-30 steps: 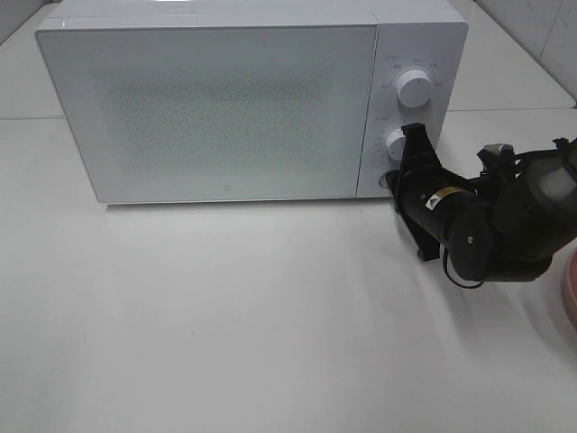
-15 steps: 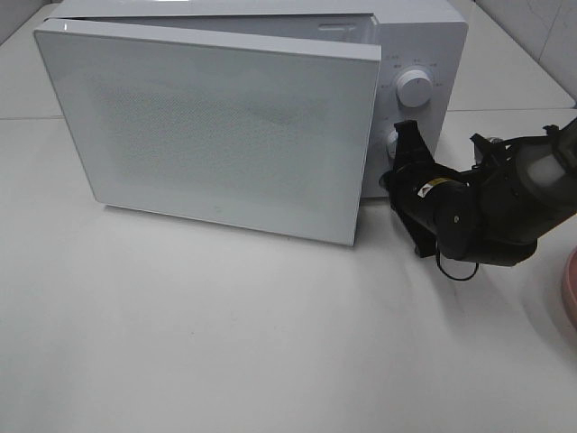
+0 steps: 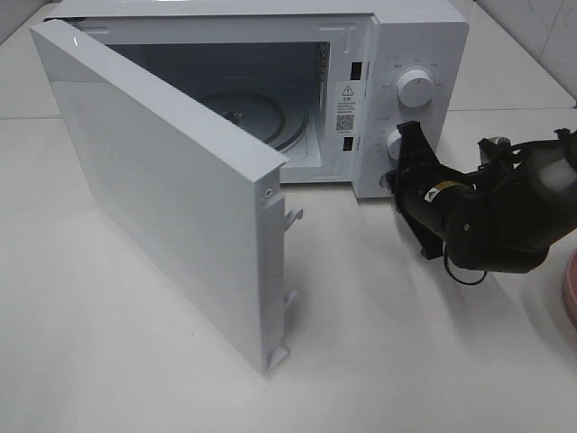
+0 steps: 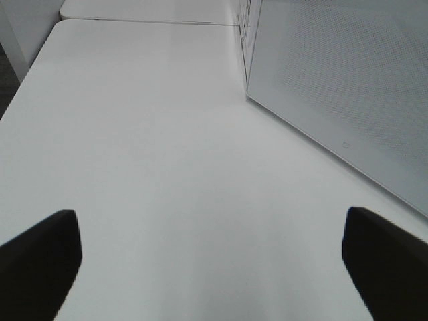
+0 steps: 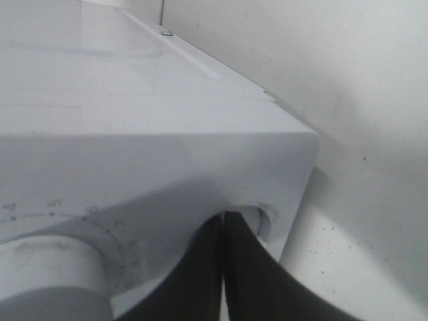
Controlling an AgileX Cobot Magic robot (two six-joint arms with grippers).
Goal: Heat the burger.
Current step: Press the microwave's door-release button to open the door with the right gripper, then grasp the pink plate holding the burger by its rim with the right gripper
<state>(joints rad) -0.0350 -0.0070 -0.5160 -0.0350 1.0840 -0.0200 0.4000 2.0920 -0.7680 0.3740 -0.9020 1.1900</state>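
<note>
Microwave (image 3: 406, 36), door (image 3: 162, 207) swung wide.
Glass turntable (image 3: 261, 108) sits inside; my right tool (image 5: 224, 227) is pinched closed against the front panel (image 3: 435, 117), my left tool (image 4: 214, 261) spread open.

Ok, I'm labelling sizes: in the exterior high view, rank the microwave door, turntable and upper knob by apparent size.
1. microwave door, open and nearest the camera, which inflates it.
2. turntable, partly hidden by the door.
3. upper knob.
</note>
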